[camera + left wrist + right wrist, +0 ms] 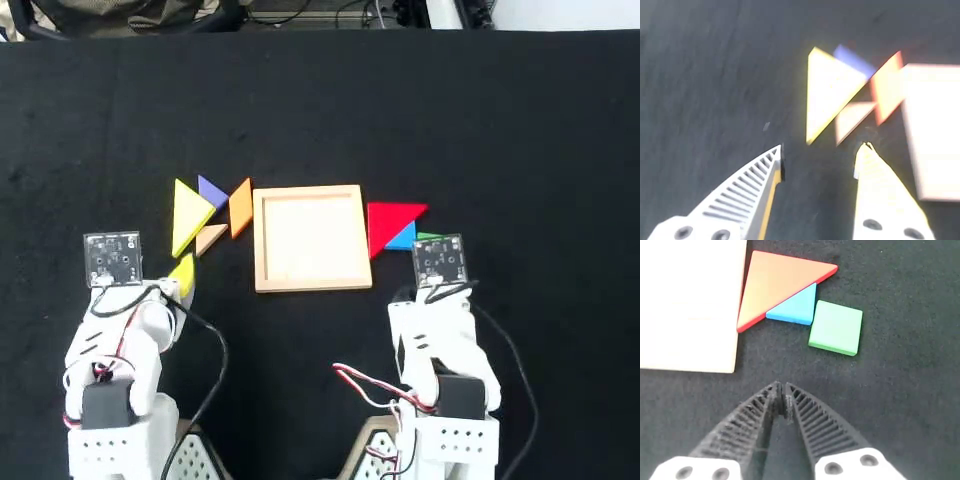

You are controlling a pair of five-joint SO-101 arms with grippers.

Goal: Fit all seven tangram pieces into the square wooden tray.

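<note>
**Wooden tray (262,240) has no piece in it; all seven lie beside it**

Left tool (822,146) is spread wide, low over the black table (320,110). Straight ahead lies a large yellow triangle (827,90). Its long edge runs away from the tool and its nearest tip is just past the fingertips. Beside it is a small tan triangle (852,120), then an orange slanted piece (887,85) just beside the tray. A purple piece (852,57) peeks from behind the yellow.

Right tool (780,387) is pinched together, holding nothing. Near it lies a green square (836,327). Beyond that, a small blue triangle (792,307) sits against the long edge of a red triangle (775,285), which rests against the tray's side.

The left arm looks nearer to a grasp, likely across the yellow triangle's narrow end.

From above, the right arm's own wrist (440,262) hides most of the green square. The right wrist view shows it whole.
</note>
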